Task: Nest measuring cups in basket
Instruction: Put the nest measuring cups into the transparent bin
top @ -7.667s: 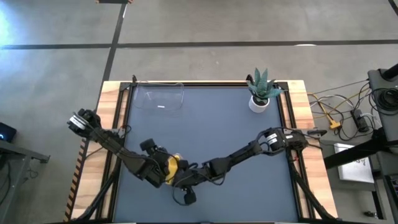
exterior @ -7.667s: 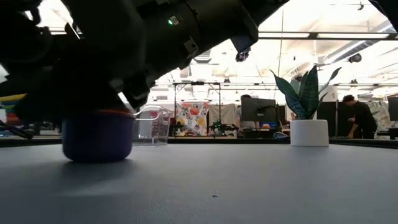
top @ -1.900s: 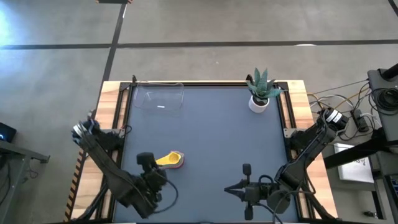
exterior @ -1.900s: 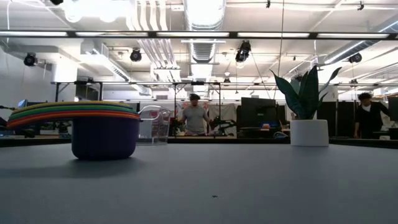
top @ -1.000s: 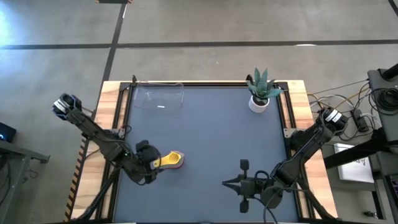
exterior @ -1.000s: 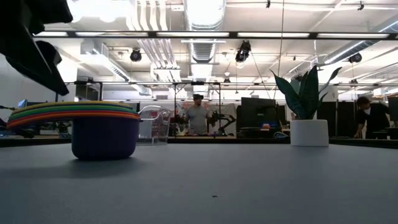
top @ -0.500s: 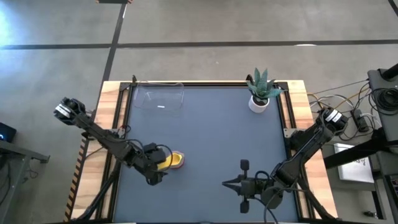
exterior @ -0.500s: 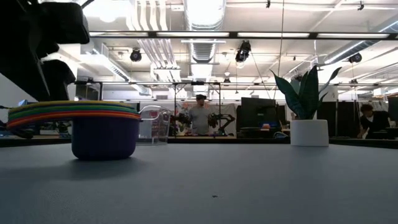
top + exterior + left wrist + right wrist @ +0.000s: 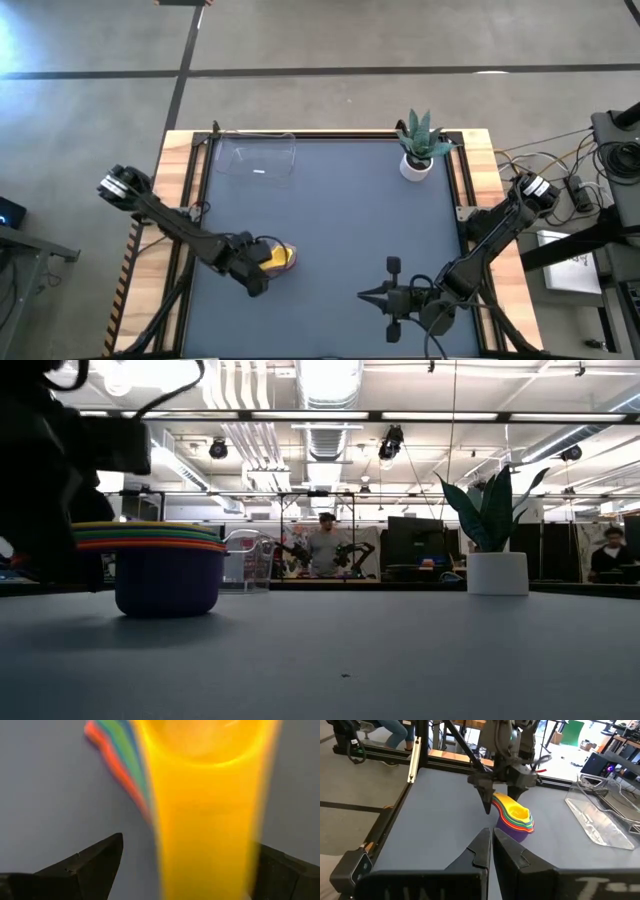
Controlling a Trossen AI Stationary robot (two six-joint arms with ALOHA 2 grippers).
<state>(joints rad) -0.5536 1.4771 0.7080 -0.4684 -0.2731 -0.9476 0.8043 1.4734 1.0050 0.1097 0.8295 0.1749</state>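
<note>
A big open robotics lab or workshop: bare concrete floor (image 9: 330,40), exposed ceiling ducts (image 9: 240,435) and strip lights, screens (image 9: 415,538) and other rigs at 12 o'clock beyond the desk (image 9: 400,650), people (image 9: 323,548) standing among them, cables (image 9: 545,180) at 3 o'clock.

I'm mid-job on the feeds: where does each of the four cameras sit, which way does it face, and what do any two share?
High view: overhead, straight down; both arms, stack of nested measuring cups, clear basket.
Low view: tabletop level, facing the room; dark left arm beside the stack, potted plant.
Left wrist view: above the yellow handle, between its open fingers.
Right wrist view: past shut fingers towards the left gripper.
Shared: every view shows the stack.
</note>
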